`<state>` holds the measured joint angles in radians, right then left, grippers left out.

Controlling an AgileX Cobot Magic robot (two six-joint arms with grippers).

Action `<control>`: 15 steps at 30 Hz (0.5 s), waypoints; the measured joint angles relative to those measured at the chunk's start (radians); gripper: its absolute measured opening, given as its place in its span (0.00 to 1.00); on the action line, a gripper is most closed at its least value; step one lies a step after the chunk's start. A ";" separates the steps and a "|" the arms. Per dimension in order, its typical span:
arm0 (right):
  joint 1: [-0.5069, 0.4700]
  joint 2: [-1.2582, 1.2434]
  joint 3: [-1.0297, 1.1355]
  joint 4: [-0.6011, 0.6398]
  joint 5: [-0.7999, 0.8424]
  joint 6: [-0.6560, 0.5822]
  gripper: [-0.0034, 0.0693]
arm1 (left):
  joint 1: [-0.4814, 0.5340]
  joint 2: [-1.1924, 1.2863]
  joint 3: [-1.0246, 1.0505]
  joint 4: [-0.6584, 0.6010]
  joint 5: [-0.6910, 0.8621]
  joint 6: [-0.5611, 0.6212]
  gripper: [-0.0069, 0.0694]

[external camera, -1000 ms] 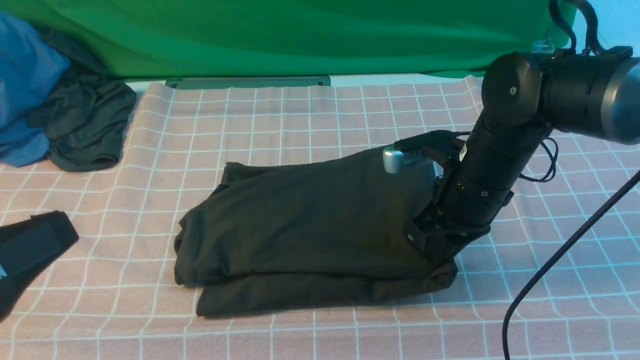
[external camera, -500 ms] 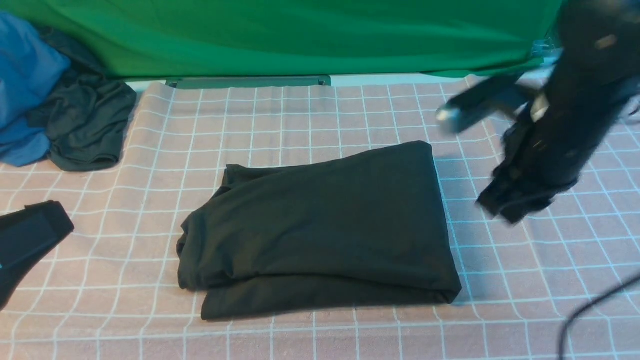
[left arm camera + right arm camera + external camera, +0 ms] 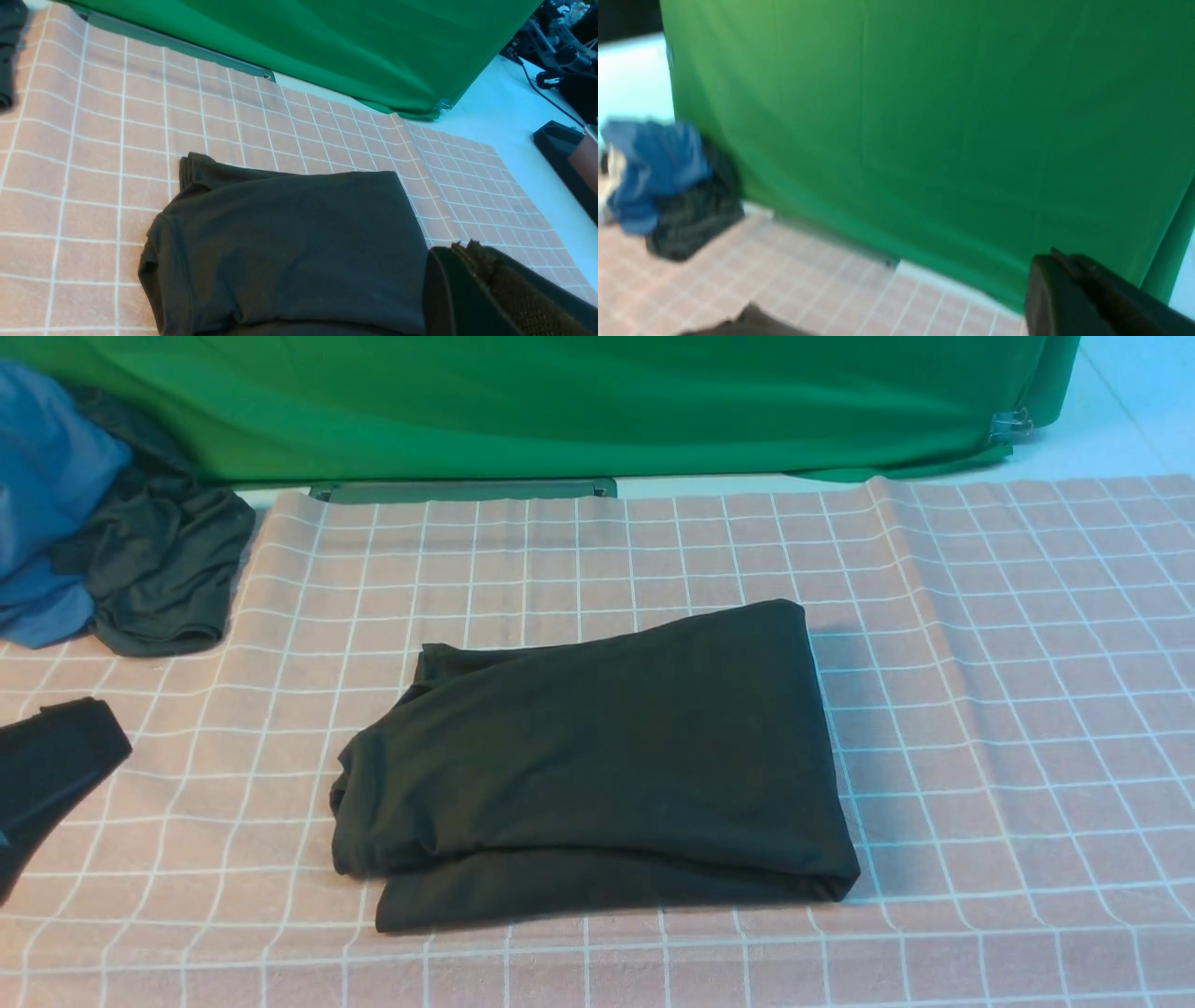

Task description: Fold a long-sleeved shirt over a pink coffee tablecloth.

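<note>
A: The right arm has left the front view; its closed right gripper, empty, shows only blurred at a frame corner.

B: The folded black long-sleeved shirt lies on the pink grid-checked tablecloth, beside the shut, cropped left gripper.

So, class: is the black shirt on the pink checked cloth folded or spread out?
Folded. The shirt lies as a compact block on the cloth, with stacked layers showing along its near edge and no sleeves sticking out.

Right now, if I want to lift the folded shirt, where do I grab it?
Probably the shirt's right edge, coming from the right. That side is one clean, straight fold with bare tablecloth beside it; the left side is bunched, with loose layers.
</note>
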<state>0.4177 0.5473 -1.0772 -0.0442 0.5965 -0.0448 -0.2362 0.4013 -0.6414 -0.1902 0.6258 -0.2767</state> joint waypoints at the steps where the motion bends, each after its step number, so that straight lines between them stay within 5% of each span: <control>1: 0.000 -0.045 0.046 0.000 -0.023 -0.001 0.11 | 0.000 0.000 0.000 0.000 0.000 0.003 0.11; 15: 0.000 -0.456 0.655 0.000 -0.530 -0.005 0.11 | 0.000 0.000 0.032 0.012 -0.046 0.007 0.11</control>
<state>0.4177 0.0912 -0.4219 -0.0442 0.0668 -0.0494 -0.2362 0.4013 -0.6089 -0.1785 0.5793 -0.2700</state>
